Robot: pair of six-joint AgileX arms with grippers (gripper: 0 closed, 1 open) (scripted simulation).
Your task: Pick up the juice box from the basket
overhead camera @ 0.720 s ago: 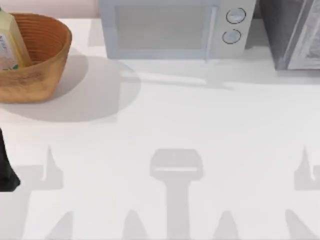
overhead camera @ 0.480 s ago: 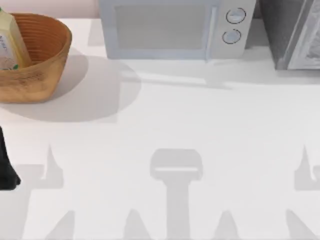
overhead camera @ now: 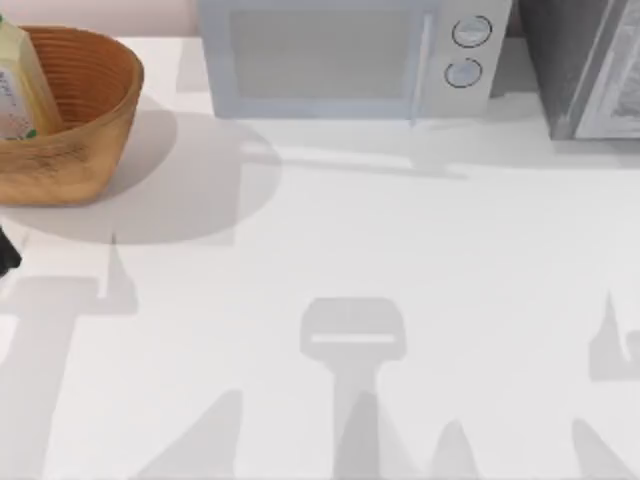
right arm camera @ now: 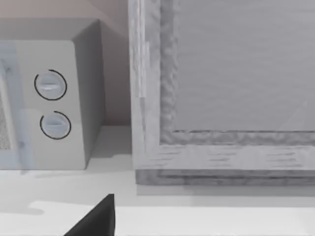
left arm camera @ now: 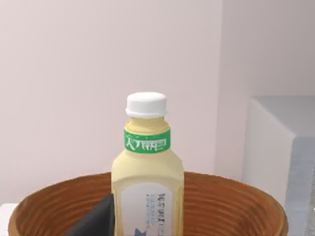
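A white microwave (overhead camera: 345,58) stands at the back of the white table (overhead camera: 400,260), around twelve o'clock, its door facing forward and two round knobs (overhead camera: 470,32) stacked one above the other at its right end. Just beside it, toward one or two o'clock, sits a grey, rough-textured cabinet (overhead camera: 585,65). Behind both runs a pale pink wall (left arm camera: 98,73). Soft grey shadows lie across the tabletop from six to nine o'clock.

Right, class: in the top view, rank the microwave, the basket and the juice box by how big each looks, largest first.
1. Microwave, the widest.
2. Basket, cut off at the left edge, so its full extent is unsure.
3. Juice box, standing inside the basket, also cropped, clearly smallest.
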